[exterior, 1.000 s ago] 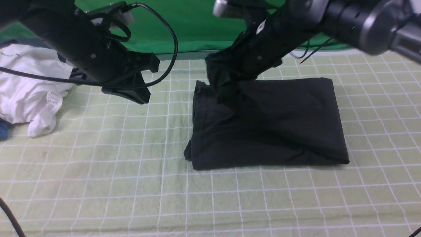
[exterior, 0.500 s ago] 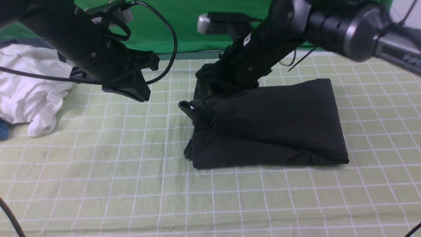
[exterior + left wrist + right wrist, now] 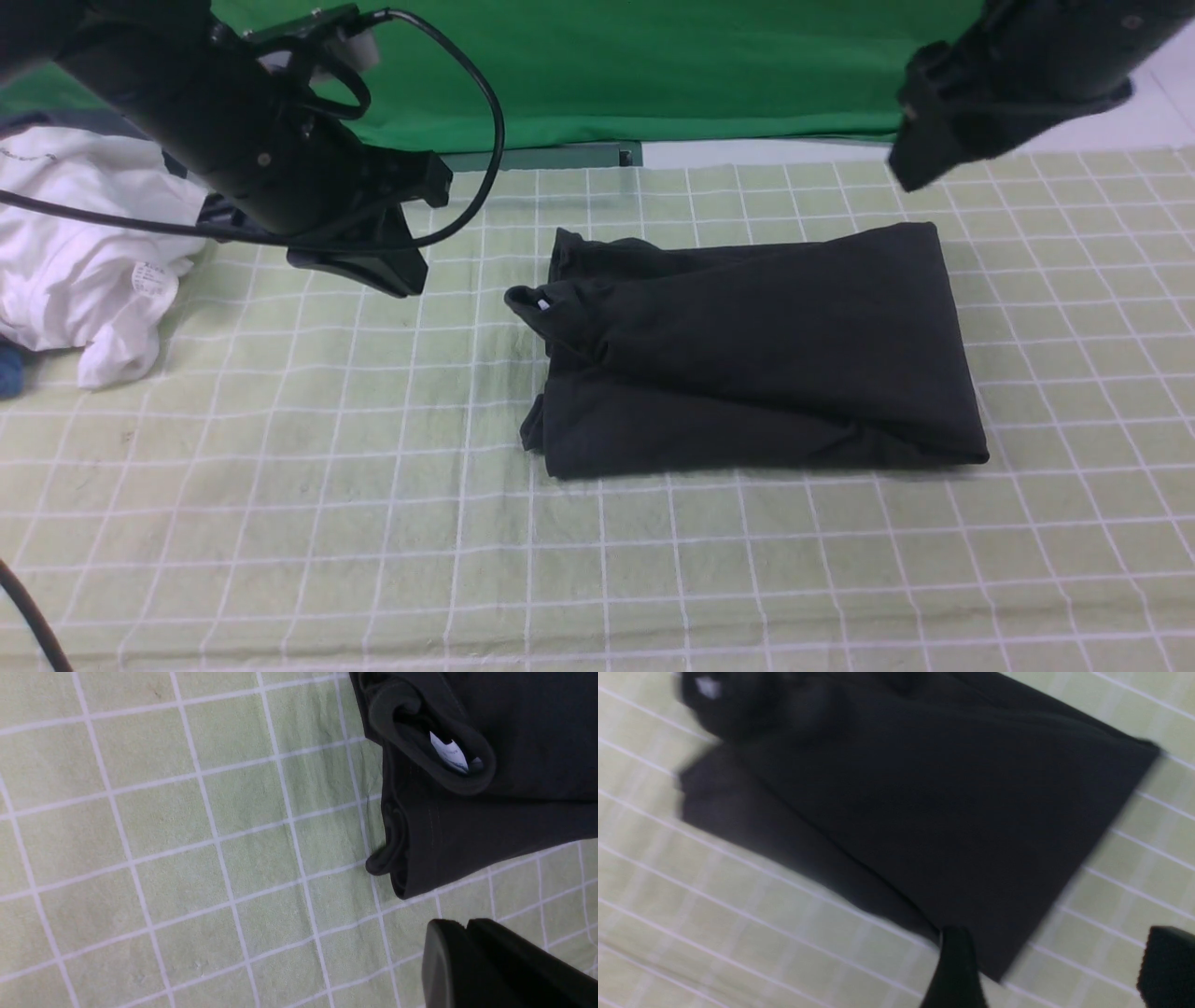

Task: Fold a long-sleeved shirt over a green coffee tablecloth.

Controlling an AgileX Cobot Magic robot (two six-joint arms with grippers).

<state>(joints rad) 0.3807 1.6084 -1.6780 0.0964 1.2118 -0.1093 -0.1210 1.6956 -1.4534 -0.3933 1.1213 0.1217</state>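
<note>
Clear of the garment now, my right end effector (image 3: 913, 157) has pulled up and back toward the far right, having let go of the fold it was carrying 0.5 s ago. Under everything, the green coffee tablecloth (image 3: 280, 467) covers the counter, its grid lines barely disturbed. Right of its middle lies the long-sleeved shirt (image 3: 766, 345), a compact black rectangle. The dropped layer slants across the top, its left edge not squared with the layer below. I judge the last fold laid, with only tidying left. In the right wrist view my jaws stand wide apart and empty. My left end effector (image 3: 373, 271) has not shifted; it hangs left of the shirt, jaws pressed together, holding nothing. Smallest, the white neck label (image 3: 448, 751) peeks from the rolled collar.
</note>
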